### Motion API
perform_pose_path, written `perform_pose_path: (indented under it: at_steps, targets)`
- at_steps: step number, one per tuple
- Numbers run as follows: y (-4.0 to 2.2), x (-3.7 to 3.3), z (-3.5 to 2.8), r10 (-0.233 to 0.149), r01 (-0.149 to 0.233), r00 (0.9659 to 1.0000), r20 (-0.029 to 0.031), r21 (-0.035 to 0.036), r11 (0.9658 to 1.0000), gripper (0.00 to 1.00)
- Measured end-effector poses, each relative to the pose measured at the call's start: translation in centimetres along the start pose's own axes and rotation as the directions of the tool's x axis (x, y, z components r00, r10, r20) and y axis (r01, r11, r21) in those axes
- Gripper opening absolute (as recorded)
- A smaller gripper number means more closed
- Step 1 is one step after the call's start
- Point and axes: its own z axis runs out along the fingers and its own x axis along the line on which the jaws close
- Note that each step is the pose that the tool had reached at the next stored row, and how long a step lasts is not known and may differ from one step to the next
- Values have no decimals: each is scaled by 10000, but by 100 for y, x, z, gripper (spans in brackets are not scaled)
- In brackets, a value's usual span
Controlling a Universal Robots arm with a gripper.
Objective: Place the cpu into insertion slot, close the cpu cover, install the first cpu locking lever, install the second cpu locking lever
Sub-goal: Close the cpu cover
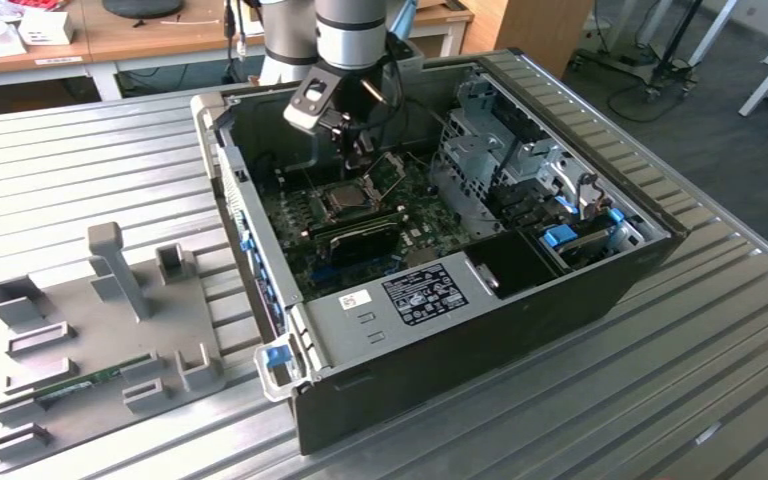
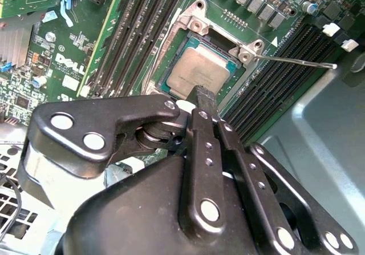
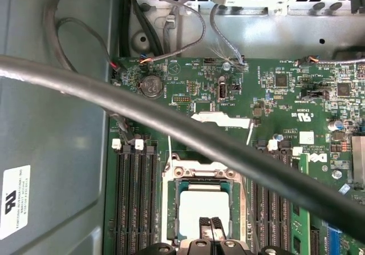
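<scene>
The hand (image 3: 211,231) is seen closed, its fingertips pressed together with nothing between them, just over one edge of the chip (image 3: 208,206). The chip is laid flat in the socket (image 3: 170,209), apparently already seated. Beyond it the cover (image 1: 387,175) is stood up on its hinge, presumably to leave the socket open, and a locking lever (image 2: 296,61) is swung free

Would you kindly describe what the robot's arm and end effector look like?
The arm is a silver-grey tube with a pale grey cap at the wrist. The end effector is black, built of flat linkage bars joined by shiny round pins. A thick dark cable crosses the first wrist view.
</scene>
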Motion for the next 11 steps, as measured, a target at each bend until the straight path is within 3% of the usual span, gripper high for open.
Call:
perform_pose_path:
  at_steps: [11]
  targets:
    - [5, -3, -108, 0, 0, 10000, -2, -1, 10000, 10]
